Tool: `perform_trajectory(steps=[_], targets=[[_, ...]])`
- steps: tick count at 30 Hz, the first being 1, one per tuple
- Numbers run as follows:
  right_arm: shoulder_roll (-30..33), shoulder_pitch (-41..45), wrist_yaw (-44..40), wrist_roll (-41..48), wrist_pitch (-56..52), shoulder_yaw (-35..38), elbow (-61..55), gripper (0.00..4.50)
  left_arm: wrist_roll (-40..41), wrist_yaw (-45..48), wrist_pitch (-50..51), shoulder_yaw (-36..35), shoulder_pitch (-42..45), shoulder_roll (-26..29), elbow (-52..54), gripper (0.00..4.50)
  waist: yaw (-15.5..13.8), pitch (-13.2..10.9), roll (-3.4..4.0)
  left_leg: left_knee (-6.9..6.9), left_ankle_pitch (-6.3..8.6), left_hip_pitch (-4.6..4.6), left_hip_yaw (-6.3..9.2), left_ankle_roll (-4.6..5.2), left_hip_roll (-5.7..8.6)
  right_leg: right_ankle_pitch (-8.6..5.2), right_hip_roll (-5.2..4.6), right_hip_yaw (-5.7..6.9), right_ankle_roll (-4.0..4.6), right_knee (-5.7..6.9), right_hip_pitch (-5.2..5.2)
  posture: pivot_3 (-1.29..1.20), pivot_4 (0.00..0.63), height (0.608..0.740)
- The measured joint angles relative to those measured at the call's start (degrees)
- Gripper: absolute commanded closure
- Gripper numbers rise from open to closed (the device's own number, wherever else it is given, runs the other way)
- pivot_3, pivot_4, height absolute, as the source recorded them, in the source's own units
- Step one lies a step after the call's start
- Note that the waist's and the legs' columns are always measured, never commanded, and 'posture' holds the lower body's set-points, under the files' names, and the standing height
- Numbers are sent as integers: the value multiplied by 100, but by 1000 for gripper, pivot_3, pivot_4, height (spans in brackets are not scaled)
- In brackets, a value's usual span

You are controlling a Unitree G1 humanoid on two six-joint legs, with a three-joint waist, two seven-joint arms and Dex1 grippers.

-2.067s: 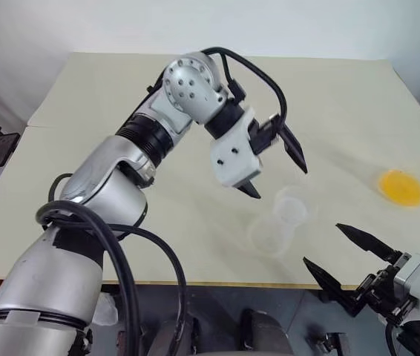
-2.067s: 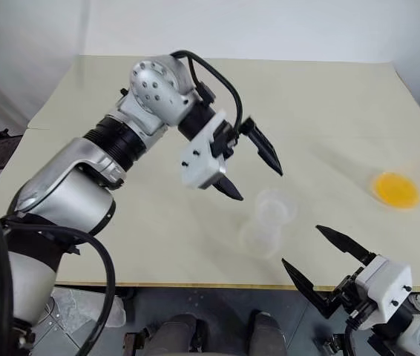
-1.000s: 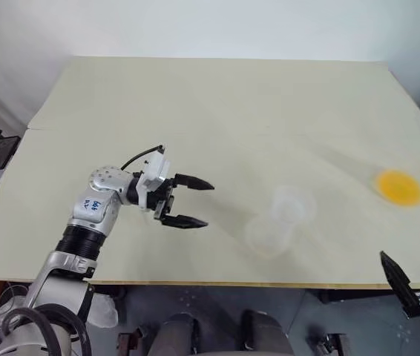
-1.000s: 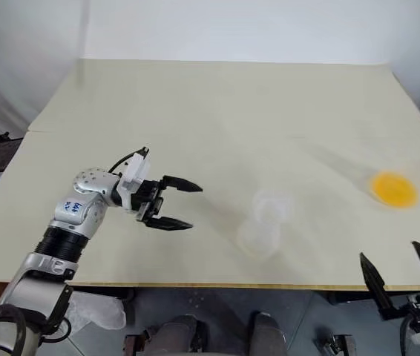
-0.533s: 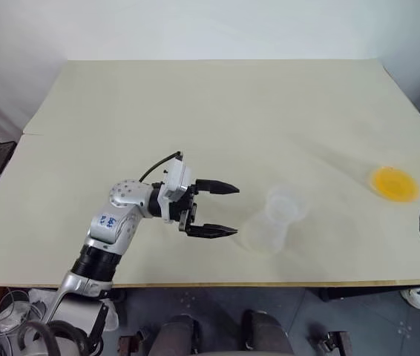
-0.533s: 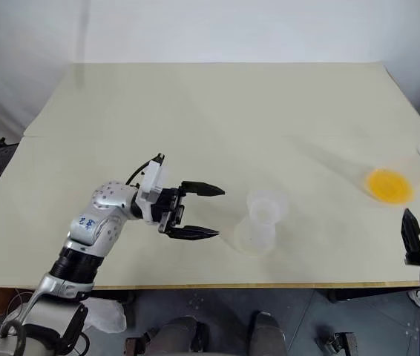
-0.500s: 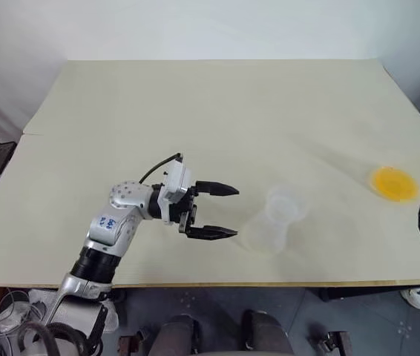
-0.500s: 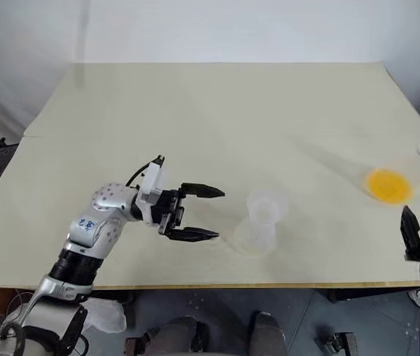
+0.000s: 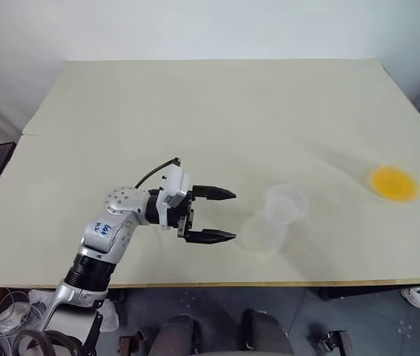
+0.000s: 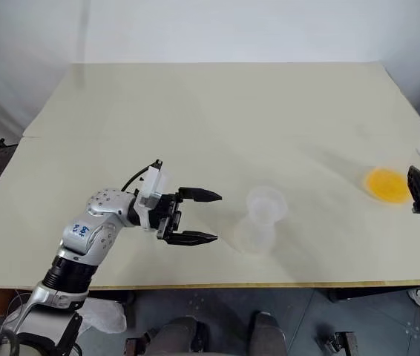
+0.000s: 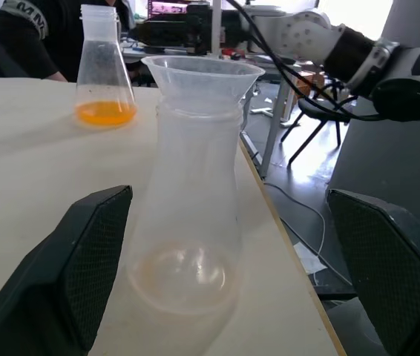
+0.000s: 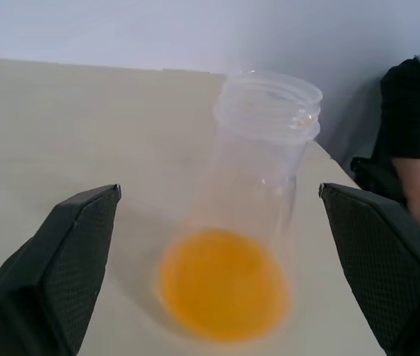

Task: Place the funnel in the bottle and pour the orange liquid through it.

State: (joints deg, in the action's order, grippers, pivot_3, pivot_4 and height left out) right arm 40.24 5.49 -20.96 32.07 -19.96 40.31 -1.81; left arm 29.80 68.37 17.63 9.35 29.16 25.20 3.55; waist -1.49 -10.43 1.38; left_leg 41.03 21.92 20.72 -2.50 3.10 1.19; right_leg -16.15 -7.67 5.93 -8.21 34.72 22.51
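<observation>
Orange liquid point(image 12: 223, 285) is seen as a round patch at the base of a second clear flask point(image 12: 258, 178) with a ribbed neck, standing near the right edge of the table point(image 9: 195, 104). The right gripper point(image 10: 416, 190), absent from the head views two seconds ago except low at the table's near edge, has been brought up beside that flask with its jaws spread wide on either side and nothing held. The left gripper point(image 9: 217, 215), raised above the bottle point(image 11: 189, 215) two seconds ago, has been lowered a little and is now aimed level at the bottle, equally wide and empty. The funnel point(image 11: 202, 76) is already seated in the bottle's neck, so the first step is judged done and the pour is judged next. The bottle is a faintly frosted cone with a broad base, near the table's front edge; the funnel is thin, translucent and flared. A matte, pale beige surface is presented by the table.
</observation>
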Motion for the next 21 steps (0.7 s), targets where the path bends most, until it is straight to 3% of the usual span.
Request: perform_trajectory(steps=[21], targets=[[242, 1316, -474, -624, 669, -407, 1769, 0, 11, -83, 76, -38, -294, 72, 405, 36, 21, -1, 1, 1, -1, 5, -4, -1, -1, 0, -2, 2, 0, -12, -1, 0, 150, 740]])
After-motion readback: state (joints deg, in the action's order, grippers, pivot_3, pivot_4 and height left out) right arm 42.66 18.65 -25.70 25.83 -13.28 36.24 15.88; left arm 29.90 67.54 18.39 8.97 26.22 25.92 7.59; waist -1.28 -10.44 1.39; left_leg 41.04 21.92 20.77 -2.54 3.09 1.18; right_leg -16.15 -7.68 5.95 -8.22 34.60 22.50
